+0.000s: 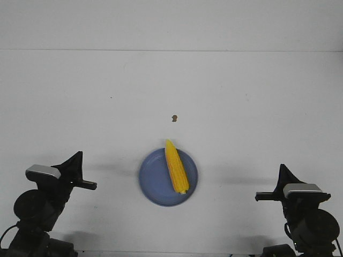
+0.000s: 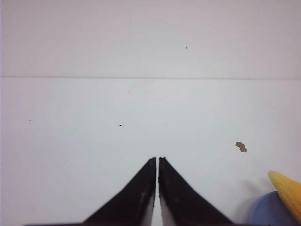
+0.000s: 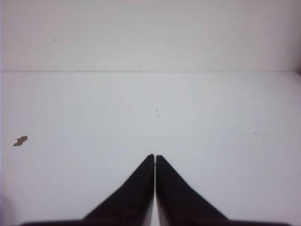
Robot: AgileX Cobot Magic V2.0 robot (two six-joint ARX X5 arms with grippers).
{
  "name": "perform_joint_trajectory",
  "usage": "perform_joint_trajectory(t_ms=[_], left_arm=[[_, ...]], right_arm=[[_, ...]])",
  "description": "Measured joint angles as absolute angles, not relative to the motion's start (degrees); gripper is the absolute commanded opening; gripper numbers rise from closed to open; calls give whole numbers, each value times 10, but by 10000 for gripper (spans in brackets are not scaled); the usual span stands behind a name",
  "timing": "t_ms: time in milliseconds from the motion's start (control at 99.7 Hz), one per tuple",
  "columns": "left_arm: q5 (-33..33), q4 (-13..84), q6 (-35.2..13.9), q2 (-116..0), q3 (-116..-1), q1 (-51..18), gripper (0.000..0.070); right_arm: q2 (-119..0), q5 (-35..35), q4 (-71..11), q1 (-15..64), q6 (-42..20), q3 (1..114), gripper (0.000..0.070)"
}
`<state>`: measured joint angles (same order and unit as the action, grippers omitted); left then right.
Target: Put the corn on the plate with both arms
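Held up above the table, left black gripper (image 1: 90, 185): jaws pressed together, nothing held.
Right black gripper (image 1: 261, 196): jaws closed, nothing held.
Round blue plate (image 1: 153, 179): seen between both grippers, well apart from each.
Yellow-orange tapered corn cob (image 1: 175, 166): laid on the plate, pointed end beyond the far rim.
Small brown speck (image 1: 173, 118): found farther out on the white table (image 1: 241, 107).
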<state>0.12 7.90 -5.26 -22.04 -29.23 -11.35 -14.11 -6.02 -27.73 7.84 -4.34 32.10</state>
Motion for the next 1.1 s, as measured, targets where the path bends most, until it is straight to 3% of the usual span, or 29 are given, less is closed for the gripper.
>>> perform_joint_trajectory(t_ms=[371,783,1104], left_arm=[[1,74,-37,-187,-276,-111,16],[1,5,-14,-3,-85,-76,16],[1,-70,-14,-3,-21,-69,16]], right_arm=[[-141,-60,-277,78,-43,321,10],[-141,-60,-277,78,-43,321,10],[-141,-60,-276,78,-43,321,10]])
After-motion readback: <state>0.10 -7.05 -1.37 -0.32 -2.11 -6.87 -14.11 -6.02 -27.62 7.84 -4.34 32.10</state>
